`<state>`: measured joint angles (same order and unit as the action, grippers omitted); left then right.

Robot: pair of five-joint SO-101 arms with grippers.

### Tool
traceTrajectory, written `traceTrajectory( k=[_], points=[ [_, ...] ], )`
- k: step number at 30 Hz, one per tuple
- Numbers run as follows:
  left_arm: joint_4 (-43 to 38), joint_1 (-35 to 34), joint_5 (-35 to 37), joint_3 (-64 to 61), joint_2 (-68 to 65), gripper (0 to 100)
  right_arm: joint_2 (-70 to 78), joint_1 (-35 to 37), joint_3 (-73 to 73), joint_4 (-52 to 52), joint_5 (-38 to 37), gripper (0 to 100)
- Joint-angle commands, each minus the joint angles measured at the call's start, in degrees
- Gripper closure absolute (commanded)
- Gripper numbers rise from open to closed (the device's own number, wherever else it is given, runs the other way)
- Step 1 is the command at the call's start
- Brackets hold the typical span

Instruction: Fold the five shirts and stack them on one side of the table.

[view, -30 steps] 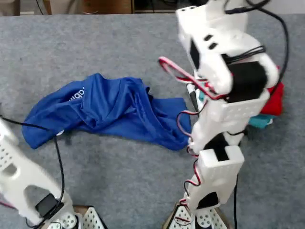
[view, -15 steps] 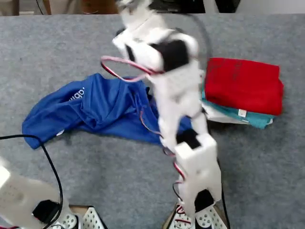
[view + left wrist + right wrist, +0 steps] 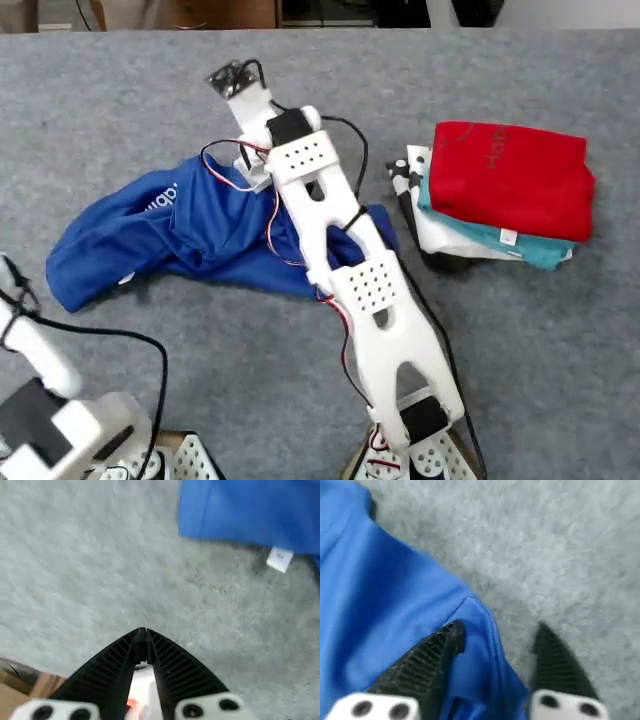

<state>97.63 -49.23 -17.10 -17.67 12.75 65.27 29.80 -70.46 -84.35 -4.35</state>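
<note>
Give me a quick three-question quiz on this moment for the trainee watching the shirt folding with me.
1. True or false: the right gripper is shut on the blue shirt.
2. Which shirt lies on top of the stack? A a green shirt; B the red shirt; C a yellow shirt.
3. Fill in: the left gripper is ___ above the bare table.

Key: 1 false, it is open, with one finger over the shirt's edge and the other over the table; 2 B; 3 shut.
</note>
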Motion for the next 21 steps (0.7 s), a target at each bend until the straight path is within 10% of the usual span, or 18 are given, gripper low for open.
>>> traceTrajectory(
  k=[1, 10, 21],
  points=[
    [-0.4, 1.1, 4.4, -2.5, 3.5, 95, -0.1, 1.3, 0.0, -0.2, 0.1, 98.5],
    [-0.8, 1.2, 6.0, -3.0, 3.5, 78, 2.2, 1.3, 0.0, 5.3, 0.6, 97.8],
    [-12.4, 6.2, 24.1, -3.5, 2.9, 85, 3.5, 1.7, 0.0, 7.5, 0.1, 97.7]
  ],
)
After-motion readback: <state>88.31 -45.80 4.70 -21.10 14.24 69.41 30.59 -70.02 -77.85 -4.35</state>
